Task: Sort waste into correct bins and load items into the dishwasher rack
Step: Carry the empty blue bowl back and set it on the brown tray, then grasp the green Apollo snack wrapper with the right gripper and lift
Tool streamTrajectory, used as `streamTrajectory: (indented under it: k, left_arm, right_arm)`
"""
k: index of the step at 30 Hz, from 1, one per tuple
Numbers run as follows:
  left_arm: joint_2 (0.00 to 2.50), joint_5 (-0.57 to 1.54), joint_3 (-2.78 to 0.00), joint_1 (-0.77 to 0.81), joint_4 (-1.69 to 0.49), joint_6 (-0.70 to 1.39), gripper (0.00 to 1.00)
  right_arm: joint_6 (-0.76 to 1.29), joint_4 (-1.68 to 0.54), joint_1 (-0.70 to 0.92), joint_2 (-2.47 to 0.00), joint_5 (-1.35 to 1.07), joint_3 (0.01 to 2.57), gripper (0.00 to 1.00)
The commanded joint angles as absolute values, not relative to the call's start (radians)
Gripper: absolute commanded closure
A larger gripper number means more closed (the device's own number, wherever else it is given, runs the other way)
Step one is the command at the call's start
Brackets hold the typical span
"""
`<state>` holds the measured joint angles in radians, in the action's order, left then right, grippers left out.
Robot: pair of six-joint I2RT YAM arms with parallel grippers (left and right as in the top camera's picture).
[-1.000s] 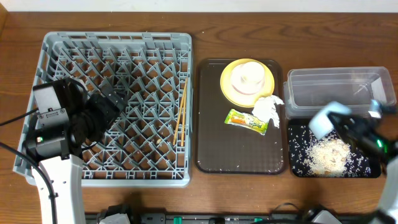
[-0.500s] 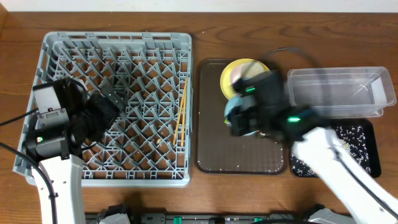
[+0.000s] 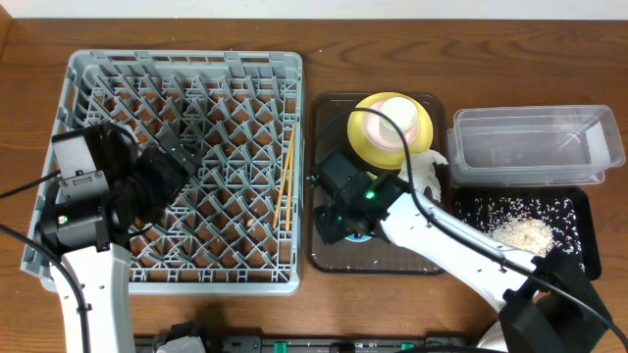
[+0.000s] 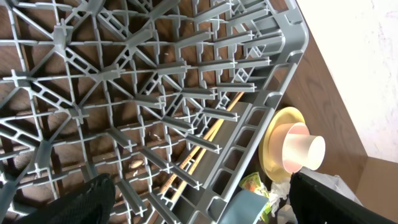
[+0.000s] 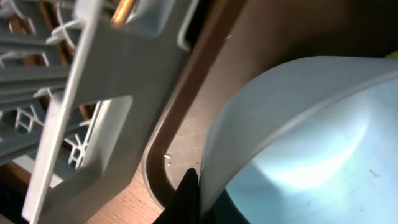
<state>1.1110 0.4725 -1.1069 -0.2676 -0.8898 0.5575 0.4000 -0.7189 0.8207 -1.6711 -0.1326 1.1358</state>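
Putting the dish back, likely. Right claw (image 3: 341, 211), closed on the small light-blue dish (image 5: 298, 124), hangs over the left side of the dark-brown serving tray (image 3: 392, 257). The next move calls for setting it down on the tray, while over the grey pegged plastic rack (image 3: 186, 88) the left claw (image 3: 169, 167) hovers wide, empty.

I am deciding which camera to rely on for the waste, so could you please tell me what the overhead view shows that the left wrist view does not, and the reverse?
Only the overhead view shows the black tray with the rice scraps. Only the left wrist view shows the snack wrapper, which the right arm covers from above. Both show the dishwasher rack, the chopsticks in it, the yellow plate with the white cup on it, the clear tub, and part of the light-blue dish.
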Motion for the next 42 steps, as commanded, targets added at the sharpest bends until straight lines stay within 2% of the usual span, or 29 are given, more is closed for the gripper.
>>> streamTrajectory:
  k: [1, 7, 10, 17, 18, 20, 21, 26, 36, 42]
  left_arm:
    - [1.112, 0.482, -1.123, -0.273, -0.89, 0.559, 0.09]
    - [1.112, 0.482, -1.123, -0.273, -0.89, 0.559, 0.09]
    - [1.112, 0.482, -1.123, -0.273, -0.89, 0.559, 0.09]
    - [1.112, 0.482, -1.123, -0.273, -0.89, 0.559, 0.09]
    - [1.112, 0.482, -1.123, -0.273, -0.89, 0.559, 0.09]
    - [1.112, 0.482, -1.123, -0.273, -0.89, 0.559, 0.09]
    - [1.112, 0.482, -1.123, -0.273, -0.89, 0.559, 0.09]
    - [1.112, 0.482, -1.123, -0.273, -0.89, 0.559, 0.09]
    - [1.112, 0.482, -1.123, -0.273, -0.89, 0.559, 0.09]
    - [1.112, 0.482, -1.123, -0.273, -0.89, 0.559, 0.09]
  right_arm:
    - [0.377, -0.727, 0.834, -1.68, -0.079, 1.137, 0.96]
    - [0.329, -0.737, 0.83, -1.679, -0.113, 1.137, 0.9]
    - [0.285, -0.747, 0.83, -1.679, -0.13, 1.143, 0.8]
    - [0.261, -0.924, 0.743, -1.627, -0.057, 1.271, 0.73]
    - [0.245, -0.942, 0.725, -1.615, -0.056, 1.287, 0.69]
    - [0.215, -0.968, 0.691, -1.594, -0.055, 1.298, 0.51]
    - [0.206, -0.98, 0.67, -1.586, -0.052, 1.298, 0.47]
    - [0.204, -1.017, 0.575, -1.589, -0.026, 1.273, 0.47]
    - [0.204, -0.776, 0.471, -1.609, -0.026, 1.035, 0.37]
    - [0.204, -0.559, 0.469, -1.609, -0.001, 0.879, 0.23]
